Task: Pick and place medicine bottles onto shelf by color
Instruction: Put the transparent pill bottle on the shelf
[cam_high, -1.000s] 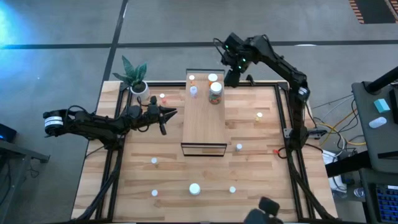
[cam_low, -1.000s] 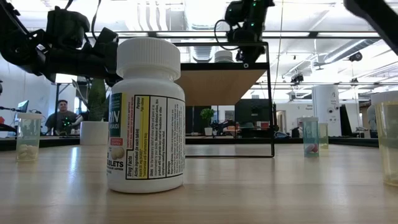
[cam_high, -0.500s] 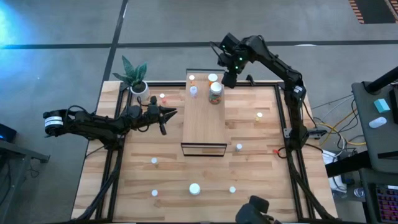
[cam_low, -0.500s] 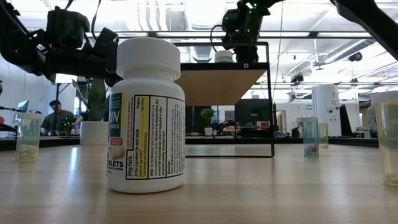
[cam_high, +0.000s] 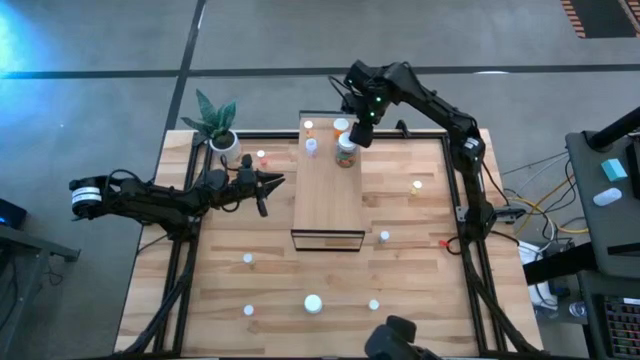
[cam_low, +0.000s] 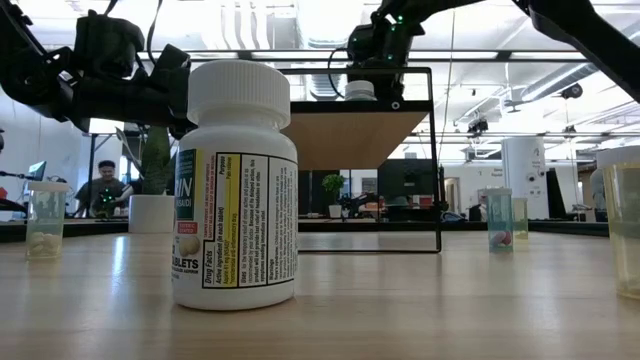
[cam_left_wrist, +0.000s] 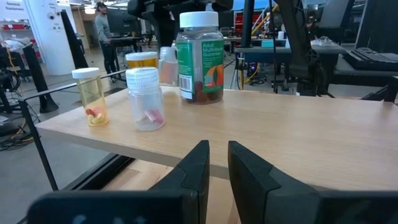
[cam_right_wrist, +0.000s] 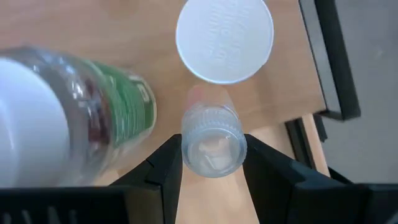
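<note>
The right gripper (cam_high: 359, 128) hung over the far end of the shelf (cam_high: 328, 190), its fingers part open over a small clear vial (cam_right_wrist: 212, 138) above a white-capped bottle (cam_right_wrist: 224, 39) and beside the green-labelled gummies jar (cam_left_wrist: 199, 55). The left gripper (cam_high: 275, 181) waited left of the shelf, jaws nearly closed on nothing. Other bottles dotted the table (cam_high: 420, 260).
</note>
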